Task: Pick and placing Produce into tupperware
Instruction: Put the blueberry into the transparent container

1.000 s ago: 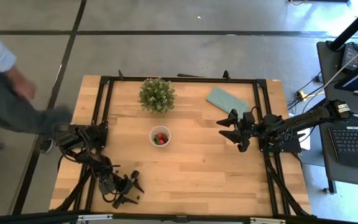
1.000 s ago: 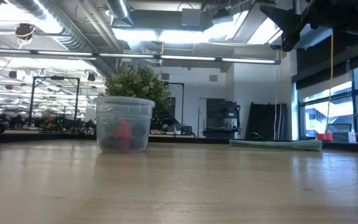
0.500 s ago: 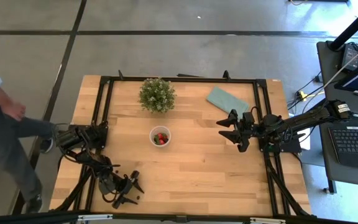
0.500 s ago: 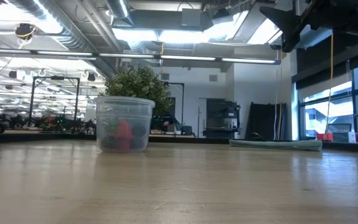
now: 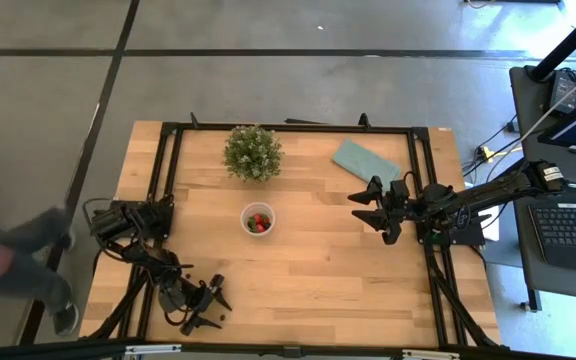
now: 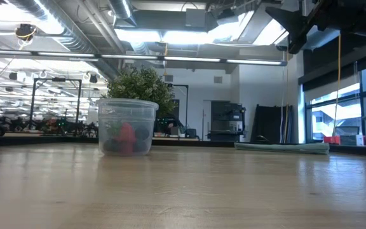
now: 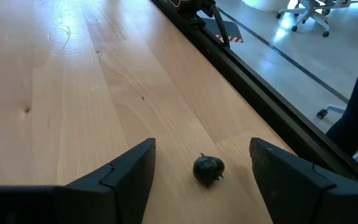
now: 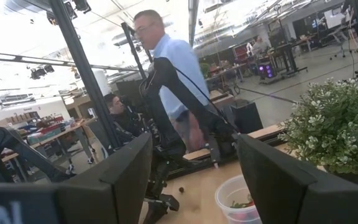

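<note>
The clear round cup (image 5: 258,218) stands mid-table and holds a red strawberry (image 6: 126,137) and dark berries. In the left wrist view one dark berry (image 7: 208,169) lies on the wood close to the table's edge. My left gripper (image 7: 202,148) is low at the near-left corner (image 5: 216,308). It is open, a finger on either side of that berry, touching nothing. My right gripper (image 5: 360,206) hovers open to the right of the cup, pointing toward it (image 8: 194,142); the cup's rim (image 8: 241,186) shows ahead of it.
A bushy potted plant (image 5: 253,153) stands beyond the cup toward the far edge. A flat teal cloth (image 5: 365,160) lies far right. A black metal frame (image 5: 168,180) runs along the table's sides. A person (image 5: 8,262) moves on the floor left of the table.
Both arms have kept still and the cup and berries have not moved. The person left of the table has walked along it toward the near side.
</note>
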`<state>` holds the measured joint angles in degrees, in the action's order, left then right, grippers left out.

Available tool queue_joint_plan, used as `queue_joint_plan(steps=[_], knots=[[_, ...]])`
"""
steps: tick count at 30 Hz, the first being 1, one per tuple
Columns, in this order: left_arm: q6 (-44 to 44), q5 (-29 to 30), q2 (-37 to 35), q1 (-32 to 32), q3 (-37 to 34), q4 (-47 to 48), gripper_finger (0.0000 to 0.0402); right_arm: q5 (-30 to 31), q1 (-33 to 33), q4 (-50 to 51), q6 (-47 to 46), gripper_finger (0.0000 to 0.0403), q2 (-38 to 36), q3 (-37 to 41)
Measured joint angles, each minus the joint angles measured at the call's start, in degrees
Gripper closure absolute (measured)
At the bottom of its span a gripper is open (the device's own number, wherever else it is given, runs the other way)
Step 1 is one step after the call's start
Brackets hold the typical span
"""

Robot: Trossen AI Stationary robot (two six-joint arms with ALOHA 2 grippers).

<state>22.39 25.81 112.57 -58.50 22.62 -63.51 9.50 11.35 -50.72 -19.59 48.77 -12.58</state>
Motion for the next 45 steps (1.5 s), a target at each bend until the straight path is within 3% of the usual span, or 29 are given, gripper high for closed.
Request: queue_joint_plan(steps=[45], knots=[[-0.04, -0.63, -0.11, 1.22, 0.06, -0.11, 0.0151, -0.02, 0.04, 0.00, 0.26, 0.0164, 0.00, 0.00]])
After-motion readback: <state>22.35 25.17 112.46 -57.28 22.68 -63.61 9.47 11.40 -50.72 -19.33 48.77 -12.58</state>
